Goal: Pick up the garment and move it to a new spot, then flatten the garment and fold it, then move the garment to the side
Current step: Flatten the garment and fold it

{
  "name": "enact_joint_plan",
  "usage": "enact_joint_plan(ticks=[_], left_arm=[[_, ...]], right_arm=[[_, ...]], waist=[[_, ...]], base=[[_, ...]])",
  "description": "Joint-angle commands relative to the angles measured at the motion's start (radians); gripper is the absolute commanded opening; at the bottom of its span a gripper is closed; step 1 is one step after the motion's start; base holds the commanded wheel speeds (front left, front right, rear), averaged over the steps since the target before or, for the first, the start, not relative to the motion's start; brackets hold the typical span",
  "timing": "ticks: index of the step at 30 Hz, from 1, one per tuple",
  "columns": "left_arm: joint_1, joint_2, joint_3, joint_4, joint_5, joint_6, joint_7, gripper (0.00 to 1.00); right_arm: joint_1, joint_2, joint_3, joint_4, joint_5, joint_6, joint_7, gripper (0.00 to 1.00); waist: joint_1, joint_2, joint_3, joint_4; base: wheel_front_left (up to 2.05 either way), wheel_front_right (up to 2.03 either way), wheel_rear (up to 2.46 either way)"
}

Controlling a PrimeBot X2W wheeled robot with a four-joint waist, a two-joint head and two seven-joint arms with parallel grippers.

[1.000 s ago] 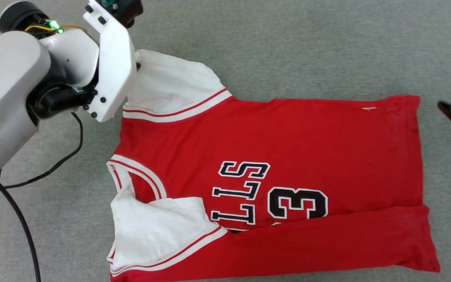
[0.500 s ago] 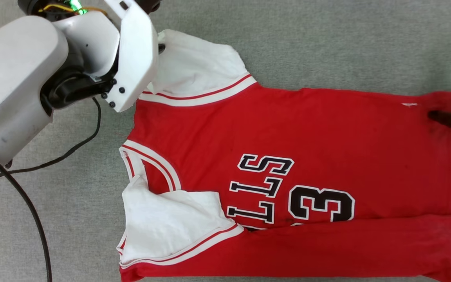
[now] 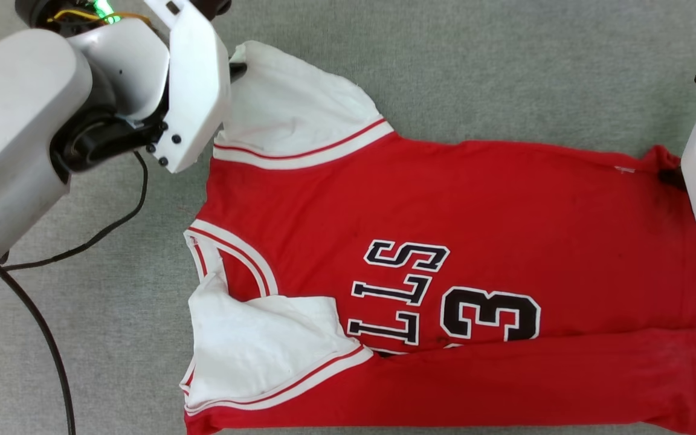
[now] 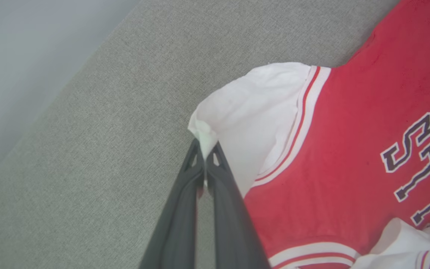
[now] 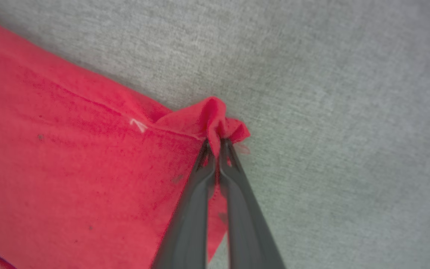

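Observation:
The garment (image 3: 444, 211), a red jersey with black lettering and white sleeves, lies spread on the grey surface, its near long edge folded over the body. In the left wrist view my left gripper (image 4: 204, 149) is shut on the tip of the far white sleeve (image 4: 252, 112). My right gripper (image 5: 215, 144) is shut on the far hem corner of the garment (image 5: 69, 149), which puckers up between the fingers. In the head view the left arm's white wrist (image 3: 185, 84) covers the sleeve tip, and the right gripper (image 3: 669, 177) meets the red corner at the right edge.
Grey carpet-like surface (image 3: 505, 66) runs all around the jersey. Black cables (image 3: 82, 244) trail from the left arm over the surface at the left. In the left wrist view a pale smooth floor or wall (image 4: 21, 56) borders the grey surface.
My right gripper has come in from the right and shut on the far hem corner, bunching it. The left gripper keeps its hold on the sleeve. The head camera shifted slightly.

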Motion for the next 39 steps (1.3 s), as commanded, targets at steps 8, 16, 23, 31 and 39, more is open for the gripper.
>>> enact_joint_plan(ticks=[8, 16, 23, 31, 39], left_arm=[[0.091, 0.035, 0.000, -0.044, -0.031, 0.000, -0.060, 0.00], [0.221, 0.096, 0.000, -0.146, -0.029, 0.000, -0.078, 0.00], [0.371, 0.161, 0.001, -0.252, -0.026, 0.014, -0.099, 0.00], [0.565, 0.235, 0.000, -0.345, -0.048, 0.079, -0.132, 0.00], [0.760, 0.228, 0.001, -0.321, -0.089, 0.107, -0.169, 0.00]], right_arm=[[0.078, -0.035, 0.026, -0.005, 0.076, -0.001, -0.146, 0.00], [0.203, -0.102, 0.036, -0.073, 0.145, -0.001, -0.260, 0.00], [0.326, -0.129, 0.048, -0.116, 0.180, -0.001, -0.321, 0.00], [0.463, -0.146, 0.066, -0.146, 0.194, -0.001, -0.361, 0.00], [0.564, -0.134, 0.075, -0.144, 0.194, -0.001, -0.378, 0.00]], waist=[[0.0000, 0.0000, -0.156, -0.004], [0.0000, 0.0000, -0.265, 0.017], [0.0000, 0.0000, -0.331, 0.017], [0.0000, 0.0000, -0.377, 0.011], [0.0000, 0.0000, -0.374, 0.009]], base=[[0.00, 0.00, 0.00], [0.00, 0.00, 0.00], [0.00, 0.00, 0.00], [0.00, 0.00, 0.00], [0.00, 0.00, 0.00]])
